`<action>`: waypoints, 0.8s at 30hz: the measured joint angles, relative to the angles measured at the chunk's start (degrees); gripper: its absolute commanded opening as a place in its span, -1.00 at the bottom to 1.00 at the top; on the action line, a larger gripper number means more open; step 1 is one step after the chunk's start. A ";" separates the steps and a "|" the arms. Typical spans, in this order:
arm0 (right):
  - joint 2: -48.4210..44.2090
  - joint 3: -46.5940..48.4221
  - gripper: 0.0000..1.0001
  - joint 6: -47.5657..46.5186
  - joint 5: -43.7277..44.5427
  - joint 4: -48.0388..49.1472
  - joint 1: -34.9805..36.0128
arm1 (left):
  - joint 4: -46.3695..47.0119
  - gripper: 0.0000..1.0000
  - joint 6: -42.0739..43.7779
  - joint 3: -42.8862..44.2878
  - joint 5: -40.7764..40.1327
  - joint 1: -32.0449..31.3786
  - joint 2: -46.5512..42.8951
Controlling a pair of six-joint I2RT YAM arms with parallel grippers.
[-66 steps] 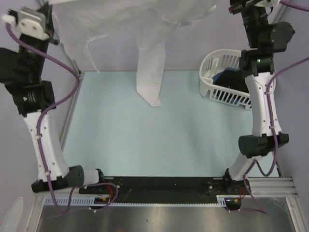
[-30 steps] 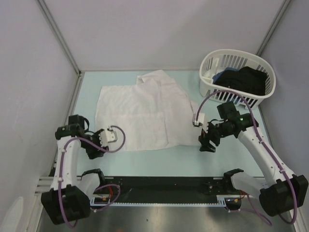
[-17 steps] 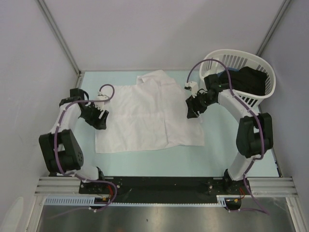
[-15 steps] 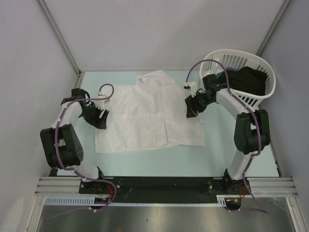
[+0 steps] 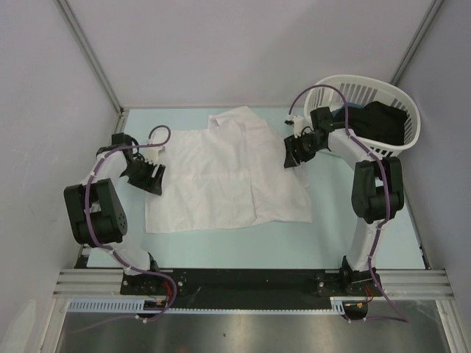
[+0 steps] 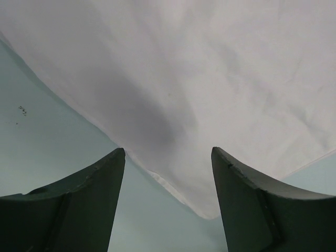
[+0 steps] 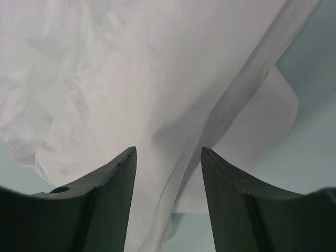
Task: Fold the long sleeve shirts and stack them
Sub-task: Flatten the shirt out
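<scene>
One white long sleeve shirt (image 5: 221, 176) lies spread flat on the pale green table (image 5: 353, 213), collar toward the back. My left gripper (image 5: 152, 180) is low at the shirt's left edge. In the left wrist view its jaws (image 6: 168, 155) stand open, with the cloth (image 6: 210, 79) and its hemmed edge between them. My right gripper (image 5: 292, 156) is at the shirt's right edge, close to the basket. It is open (image 7: 168, 152), with a raised fold of white cloth (image 7: 131, 68) running between the fingers.
A white slatted basket (image 5: 401, 140) holding dark clothes (image 5: 375, 121) stands at the back right, just behind the right arm. Grey walls with metal rails enclose the table on the left, back and right.
Both arms have come down from high above the table to the shirt's side edges. The right jaws have opened. The shirt now lies on the table.
</scene>
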 measured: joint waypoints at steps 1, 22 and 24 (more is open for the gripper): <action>0.66 0.85 0.09 0.33 -0.04 0.37 0.00 | 0.04 0.46 -0.07 0.13 0.00 0.00 0.00; 11.43 10.29 -0.65 2.91 -0.15 3.48 0.76 | -0.87 0.49 -0.55 1.27 -1.44 -0.11 -1.11; 11.41 10.29 -0.97 2.86 -0.57 3.52 0.81 | -0.92 0.48 -0.55 1.27 -1.46 -0.11 -1.11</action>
